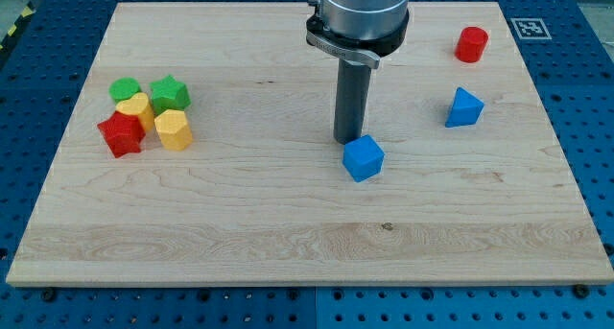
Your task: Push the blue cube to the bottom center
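Wooden board (288, 233): pale, rectangular, lying on a blue perforated table (595, 128). It carries eight small blocks and the arm's rod.

Arm: the grey cylindrical housing (360, 17) enters from the view's top, a little right of centre. From it a straight dark rod (351, 99) hangs upright. My tip (349, 141) rests at the board's surface near mid-board. It is a plain rod that holds nothing; it has no jaws to stand wide or narrow.

Blue cube (364, 158): sits just below and slightly to the view's right of my tip, touching it or very nearly so; the gap cannot be made out. It lies around the board's centre, slightly right of centre, well above the bottom edge.

Blue block, roughly pyramid-shaped (463, 108): at the view's right, well apart from the blue cube and the rod.

Red cylinder (471, 44): upper right, above the blue pyramid-like block, near the board's top right corner.

Cluster at the view's left, blocks pressed close together:
- green block, rounded (124, 89), at the cluster's top left;
- green star-shaped block (170, 93), top right;
- yellow block (136, 108), in the middle, its shape unclear;
- red star-shaped block (121, 134), bottom left;
- yellow block, roughly hexagonal (174, 129), bottom right.

Black-and-white marker tag (531, 28): on the table just beyond the board's top right corner.
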{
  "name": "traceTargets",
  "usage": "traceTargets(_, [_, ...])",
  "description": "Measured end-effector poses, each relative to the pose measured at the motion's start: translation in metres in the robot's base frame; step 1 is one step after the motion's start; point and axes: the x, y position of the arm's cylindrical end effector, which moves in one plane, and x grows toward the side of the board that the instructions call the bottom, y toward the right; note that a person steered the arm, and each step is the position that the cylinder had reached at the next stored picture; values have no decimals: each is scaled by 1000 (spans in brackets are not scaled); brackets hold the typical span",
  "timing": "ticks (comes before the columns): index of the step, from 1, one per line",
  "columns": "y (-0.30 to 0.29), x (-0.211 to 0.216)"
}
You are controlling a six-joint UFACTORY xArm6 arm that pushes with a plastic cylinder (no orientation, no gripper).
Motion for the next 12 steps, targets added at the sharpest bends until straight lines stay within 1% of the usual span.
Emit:
traceTargets(1, [4, 13])
traceTargets(2, [0, 54])
traceTargets(3, [-2, 47])
traceTargets(4, [29, 40])
traceTargets(5, [61, 41])
traceTargets(6, [71, 56])
traceTargets(8, [14, 111])
traceTargets(9, [19, 115])
traceTargets(10, [30, 86])
traceTargets(11, [25, 60])
traceTargets(12, [0, 66])
